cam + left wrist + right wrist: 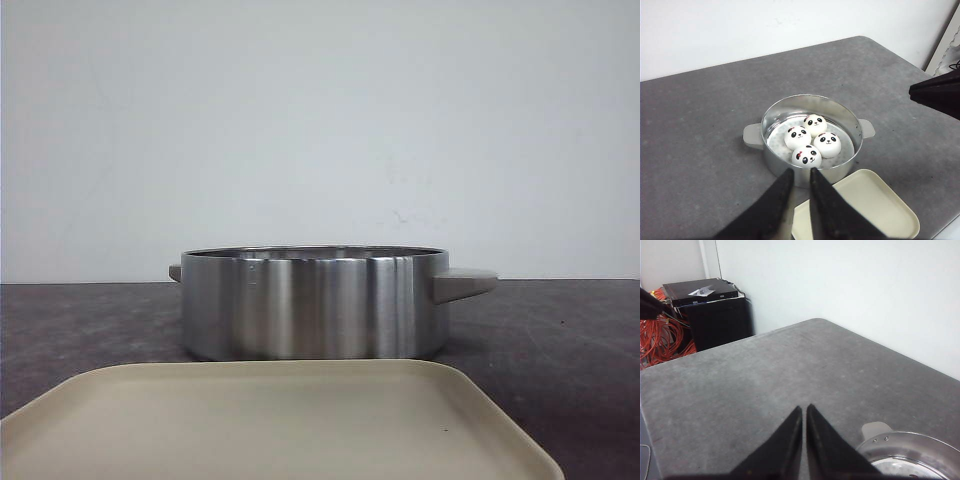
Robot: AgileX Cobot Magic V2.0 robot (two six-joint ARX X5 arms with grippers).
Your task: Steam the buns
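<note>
2 matte black, wedge-shaped grippers hang above the table with nothing between their fingers. The left gripper (799, 172) tapers to 2 slim points separated by only a narrow slit, and the right gripper (804, 409) has its points drawn almost together, a hairline gap between them; both are empty.

Just past the left fingertips sits the round, shallow brushed-steel steamer pot (771, 118), its wall straight and mirror-bright, with a stubby grey handle on each side. Inside it, on a pale perforated insert, lie the 4 glossy white dome-shaped panda buns (812, 139), packed in a tight diamond and touching one another, each with black oval eyes, a small nose and a smile.

Nearer the robot than the pot, just beside its wall, rests the flat cream plastic tray (270, 420), rectangular with rounded corners and a low raised lip. Pot and tray both stand on the dark grey speckled tabletop (695, 130), which has a fine felt-like grain. Behind it rises a plain white wall (320, 120).
</note>
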